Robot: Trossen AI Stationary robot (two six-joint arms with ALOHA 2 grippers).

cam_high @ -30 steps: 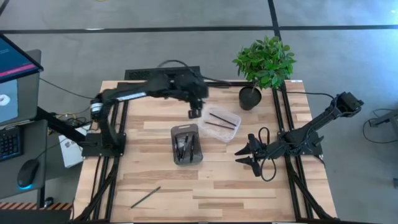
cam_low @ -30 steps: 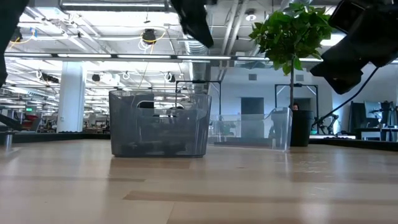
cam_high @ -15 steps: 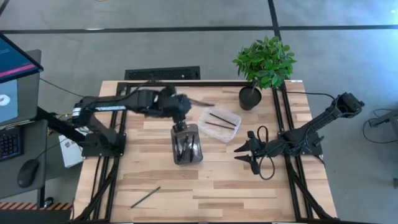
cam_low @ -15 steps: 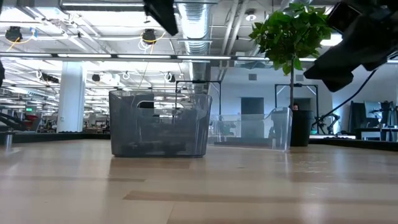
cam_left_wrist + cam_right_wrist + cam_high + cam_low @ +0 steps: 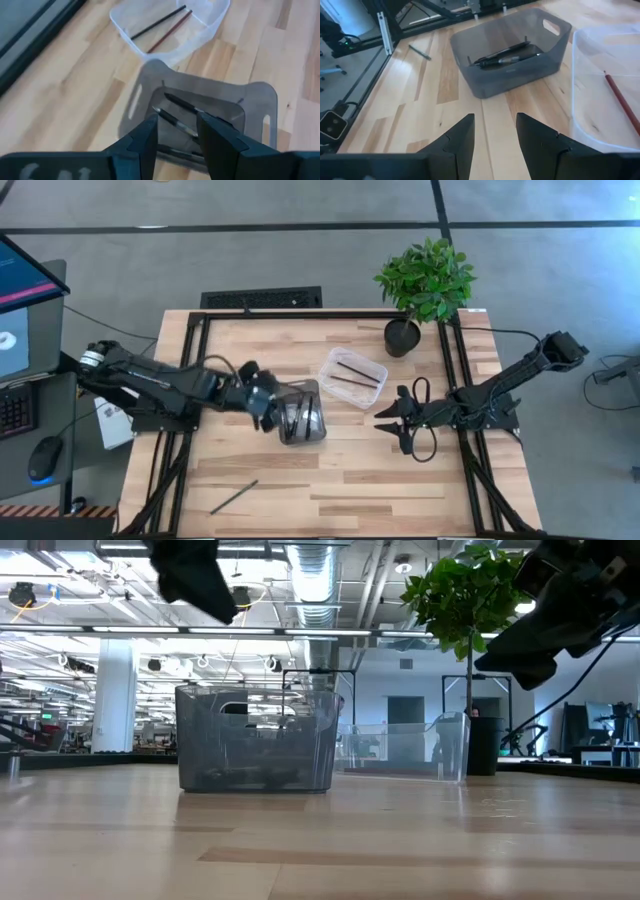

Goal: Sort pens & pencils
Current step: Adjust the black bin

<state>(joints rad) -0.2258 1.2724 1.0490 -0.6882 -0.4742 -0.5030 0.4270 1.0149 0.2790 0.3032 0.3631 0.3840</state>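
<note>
Lower left of the high view: one stray pencil (image 5: 234, 497) lies alone on the wooden table (image 5: 350, 480), near the front edge, long axis slanting from lower left to upper right. Not yet sorted.

Centre: grey bin (image 5: 300, 412) holds the pens (image 5: 298, 416), dark sticks lying roughly along the bin's length. Left gripper (image 5: 262, 401) hovers just beside the bin's left wall, fingers parted, nothing between them; the wrist view shows the pens (image 5: 175, 121) below the gap.

Right of centre: right gripper (image 5: 392, 424) hovers well above bare table, fingers apart, empty.

Farther, upper centre: clear tray (image 5: 352, 379) with two pencils (image 5: 351, 374) lying side by side on a diagonal. A potted plant (image 5: 424, 285) stands behind it.

Judgement: the stray pencil lies toward the frame's lower left of both grippers; the left is nearer. Its fingers would need to close across that slanted axis.
</note>
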